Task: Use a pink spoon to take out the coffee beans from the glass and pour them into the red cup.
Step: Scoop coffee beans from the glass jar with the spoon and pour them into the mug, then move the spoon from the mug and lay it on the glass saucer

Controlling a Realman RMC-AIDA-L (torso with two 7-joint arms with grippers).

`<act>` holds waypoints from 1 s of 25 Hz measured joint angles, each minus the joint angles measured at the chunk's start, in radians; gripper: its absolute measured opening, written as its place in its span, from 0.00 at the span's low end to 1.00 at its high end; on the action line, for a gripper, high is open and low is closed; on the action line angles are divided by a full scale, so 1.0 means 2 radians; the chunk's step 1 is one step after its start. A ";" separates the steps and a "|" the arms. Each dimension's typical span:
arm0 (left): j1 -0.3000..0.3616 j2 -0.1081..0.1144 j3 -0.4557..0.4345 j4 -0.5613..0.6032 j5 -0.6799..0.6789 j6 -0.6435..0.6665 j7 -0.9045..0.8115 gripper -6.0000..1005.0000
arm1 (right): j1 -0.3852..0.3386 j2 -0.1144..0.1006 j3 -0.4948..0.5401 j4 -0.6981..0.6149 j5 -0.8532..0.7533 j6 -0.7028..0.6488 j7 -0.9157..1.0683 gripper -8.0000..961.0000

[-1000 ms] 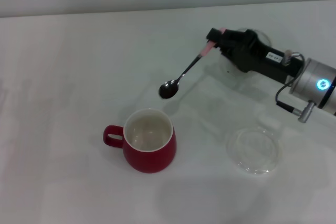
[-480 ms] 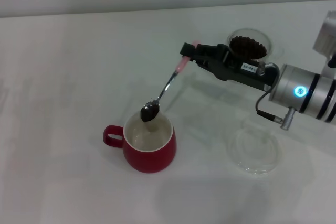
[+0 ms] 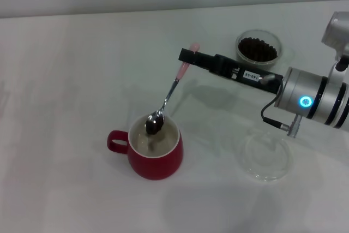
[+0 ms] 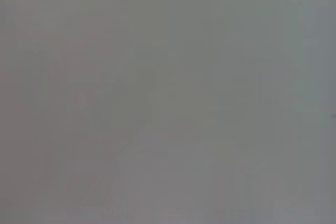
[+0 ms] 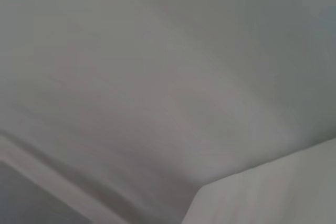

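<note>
**Pink spoon tipped right over the red cup**

Pink handle of the pink spoon (image 3: 173, 92) is pinched by the right gripper (image 3: 188, 57). Its long axis is slanted down and leftward, so the bowl is tipping coffee beans (image 3: 154, 125) into the red cup (image 3: 155, 156). The glass (image 3: 259, 48) is left behind the arm. The left gripper isn't seen

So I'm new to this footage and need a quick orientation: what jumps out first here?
The right gripper reaches across the table's middle, gripping the pink spoon by its handle, the bowl tipping dark beans into the red cup. Behind the arm, at the far right, stands the glass full of beans. A flat clear dish lies right of the cup.
</note>
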 joint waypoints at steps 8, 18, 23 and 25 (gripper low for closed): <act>-0.005 0.000 0.000 0.000 0.000 0.000 0.000 0.89 | -0.003 0.000 -0.012 -0.014 0.000 -0.020 -0.120 0.18; -0.006 0.000 0.000 0.000 -0.004 0.000 0.000 0.89 | -0.010 -0.003 0.005 -0.011 0.022 -0.070 -0.198 0.18; -0.007 0.000 0.000 0.000 -0.004 -0.004 0.000 0.89 | -0.029 -0.013 0.076 0.018 0.020 -0.157 -0.176 0.18; -0.007 0.000 0.000 0.000 -0.004 -0.004 0.000 0.89 | -0.037 -0.026 0.099 0.034 0.019 -0.183 -0.152 0.18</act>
